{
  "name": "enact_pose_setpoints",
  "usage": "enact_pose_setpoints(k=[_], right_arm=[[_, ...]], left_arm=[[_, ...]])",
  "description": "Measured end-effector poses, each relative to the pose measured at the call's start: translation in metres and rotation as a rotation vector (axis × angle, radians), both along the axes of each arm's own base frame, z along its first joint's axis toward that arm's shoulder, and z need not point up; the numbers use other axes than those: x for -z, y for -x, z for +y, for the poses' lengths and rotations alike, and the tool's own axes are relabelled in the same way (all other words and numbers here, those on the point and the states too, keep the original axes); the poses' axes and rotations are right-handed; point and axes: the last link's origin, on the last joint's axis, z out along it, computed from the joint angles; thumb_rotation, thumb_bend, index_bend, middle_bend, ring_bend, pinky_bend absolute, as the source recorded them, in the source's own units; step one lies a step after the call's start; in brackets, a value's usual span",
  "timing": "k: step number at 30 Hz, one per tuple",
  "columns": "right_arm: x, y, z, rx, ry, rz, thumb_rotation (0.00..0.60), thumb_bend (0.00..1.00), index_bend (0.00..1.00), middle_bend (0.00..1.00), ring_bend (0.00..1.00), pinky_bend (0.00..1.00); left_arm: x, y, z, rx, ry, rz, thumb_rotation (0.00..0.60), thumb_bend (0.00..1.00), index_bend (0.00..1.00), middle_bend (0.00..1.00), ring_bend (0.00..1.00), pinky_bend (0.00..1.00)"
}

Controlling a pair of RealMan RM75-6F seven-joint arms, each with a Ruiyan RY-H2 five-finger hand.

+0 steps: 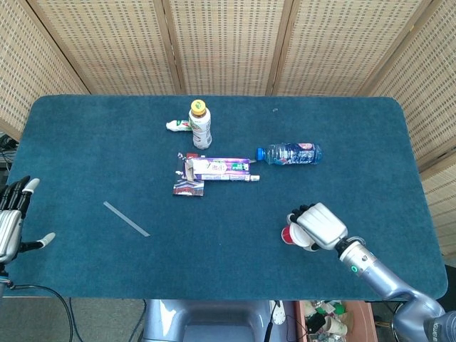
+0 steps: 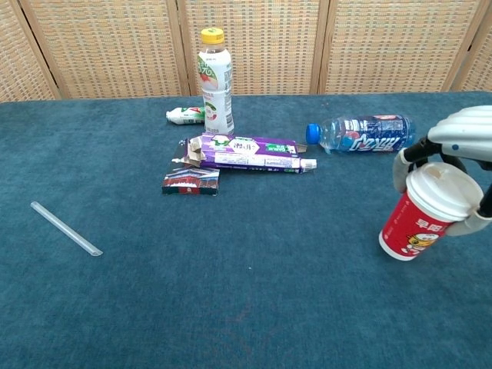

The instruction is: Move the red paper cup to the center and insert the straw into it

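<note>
Right hand [image 2: 461, 146] wrapped around red paper cup [image 2: 421, 220], fingers clamped on its rim; cup tilted, well right of purple toothpaste box [image 2: 244, 152] and nearer the camera. Left hand [image 1: 10, 221] far left of the box, fingers apart, holding nothing. Straw [image 2: 65, 228] flat, near-left of the box.

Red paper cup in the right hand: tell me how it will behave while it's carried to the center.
The red paper cup already leans in the right hand, so it probably tips easily. Its paper wall looks thin, so a hard squeeze would likely dent it. The white lid seems to be on, which may stiffen the rim and limit spilling.
</note>
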Motion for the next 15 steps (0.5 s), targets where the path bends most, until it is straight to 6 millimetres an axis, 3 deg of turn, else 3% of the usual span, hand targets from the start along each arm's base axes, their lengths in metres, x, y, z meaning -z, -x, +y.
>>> enact_pose_setpoints(k=[9,15], right_arm=[[-0.001,-0.084,-0.023,-0.103,-0.041,-0.012,0.6,0.28,0.47,0.59,0.45,0.6],[0.006,-0.127,-0.04,-0.086,-0.087,-0.012,0.6,0.28,0.47,0.58,0.45,0.6]], left_arm=[[-0.006,0.004,0.005,-0.005,-0.008,-0.011,0.6,0.08,0.0,0.0,0.0,0.0],[-0.008,0.007,0.008,-0.011,0.005,-0.023,0.6,0.08,0.0,0.0,0.0,0.0]])
